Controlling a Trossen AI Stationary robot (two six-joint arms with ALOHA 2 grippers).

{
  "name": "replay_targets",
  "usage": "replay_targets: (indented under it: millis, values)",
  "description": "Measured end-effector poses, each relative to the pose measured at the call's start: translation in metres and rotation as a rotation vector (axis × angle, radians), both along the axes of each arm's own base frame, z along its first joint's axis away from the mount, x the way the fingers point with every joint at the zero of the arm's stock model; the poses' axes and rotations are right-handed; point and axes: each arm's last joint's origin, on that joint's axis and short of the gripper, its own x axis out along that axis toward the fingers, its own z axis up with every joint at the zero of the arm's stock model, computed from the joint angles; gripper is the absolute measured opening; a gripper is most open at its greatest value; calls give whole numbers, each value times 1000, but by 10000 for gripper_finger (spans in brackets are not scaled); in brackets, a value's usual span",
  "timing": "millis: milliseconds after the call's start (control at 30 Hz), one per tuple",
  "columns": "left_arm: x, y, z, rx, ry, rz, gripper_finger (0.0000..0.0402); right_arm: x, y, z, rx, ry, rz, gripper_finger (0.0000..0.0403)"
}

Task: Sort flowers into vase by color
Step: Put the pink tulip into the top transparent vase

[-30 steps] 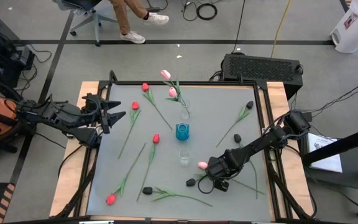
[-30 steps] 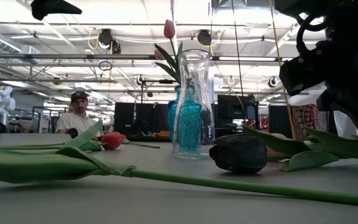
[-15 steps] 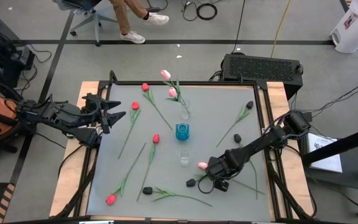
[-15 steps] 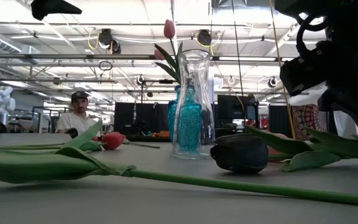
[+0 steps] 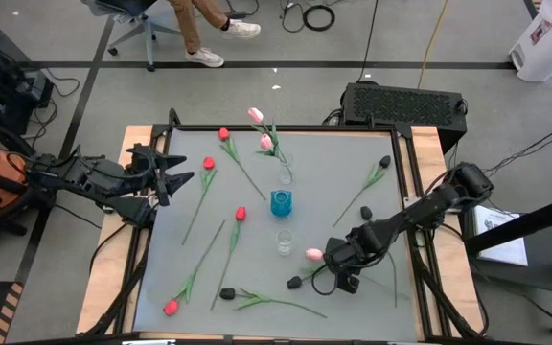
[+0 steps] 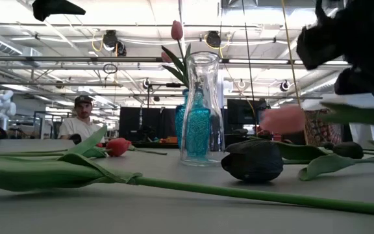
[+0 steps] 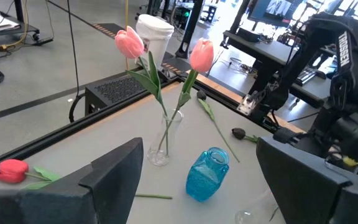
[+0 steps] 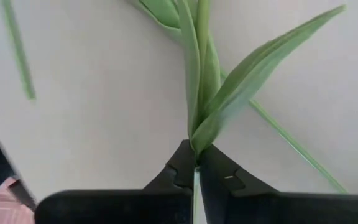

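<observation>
My right gripper [image 5: 339, 265] is over the table's near right part, shut on a pink tulip whose head [image 5: 312, 254] points toward the clear empty vase [image 5: 284, 241]. In the low view that head [image 6: 284, 120] hangs above the table. My left gripper [image 5: 166, 175] waits open at the table's left edge. A small clear vase [image 5: 284, 172] holds two pink tulips [image 7: 194, 56], and a blue vase [image 5: 281, 202] stands between the two clear ones. Red tulips [image 5: 241, 213] and black tulips [image 5: 365, 213] lie flat on the table. My right gripper pinches the pink tulip's green stem [image 8: 196, 163] between its two shut fingers, right where the leaves [image 8: 229, 99] branch off. The fingers come from above and lie across the stem. The head end is lifted clear of the table, with the stem roughly level.
A black tulip head [image 5: 294, 282] and its stem lie just beside the right gripper, another black one [image 5: 226, 293] near the front edge. A red tulip [image 5: 171, 307] lies at the near left corner. A raised frame [image 5: 410, 182] borders the table. A person [image 6: 80, 120] sits beyond it.
My right gripper has risen, still shut on the stem. The pink tulip, which lay on the table, is now lifted clear, with its head off the surface. The black head beside it stayed put.
</observation>
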Motion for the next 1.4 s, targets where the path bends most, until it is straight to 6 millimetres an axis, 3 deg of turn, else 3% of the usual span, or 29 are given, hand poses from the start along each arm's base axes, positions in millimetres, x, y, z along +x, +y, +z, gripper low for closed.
replay_targets:
  millis: [600,1000,1400]
  values:
    - [0,0,0,0,0,0,319,-31,-18,69,44,-281,35,0]
    - [0,0,0,0,0,0,319,-51,-36,101,-134,-530,109,0]
    - [0,0,0,0,0,0,319,-35,-60,123,-269,-793,72,0]
